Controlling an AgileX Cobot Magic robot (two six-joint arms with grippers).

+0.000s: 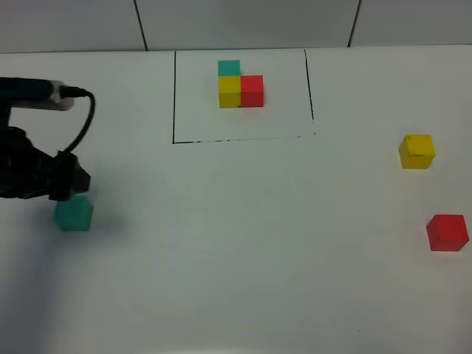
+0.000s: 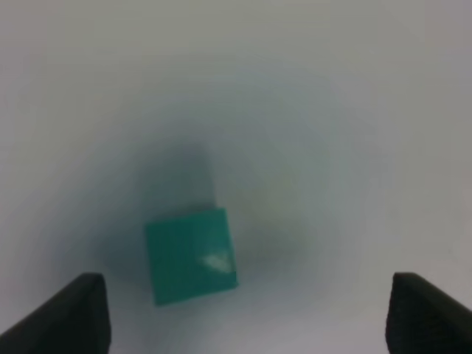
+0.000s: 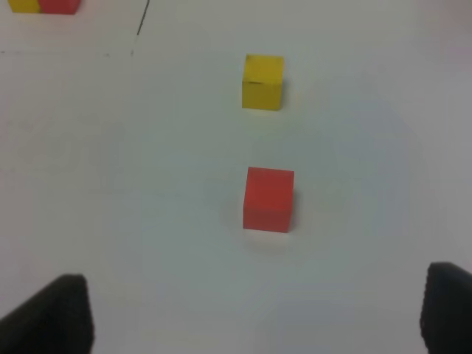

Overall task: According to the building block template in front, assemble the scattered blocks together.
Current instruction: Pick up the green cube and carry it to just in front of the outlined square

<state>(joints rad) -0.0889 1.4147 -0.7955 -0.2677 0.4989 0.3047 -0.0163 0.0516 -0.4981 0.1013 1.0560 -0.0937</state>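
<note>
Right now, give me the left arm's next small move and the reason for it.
Probably shift the left gripper sideways to centre it on the teal cube, then lower it. Its jaws stand open and empty, and the cube lies off-centre below them, so closing from here would just shut on air above it.

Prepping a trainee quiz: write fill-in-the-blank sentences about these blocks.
In the building block template, the cube at the L's corner is ____.
The loose cube nearest the open left gripper is ____.
Of the loose yellow cube and loose red cube, the one farther from the template is ____.
Missing: yellow; teal; red.
</note>
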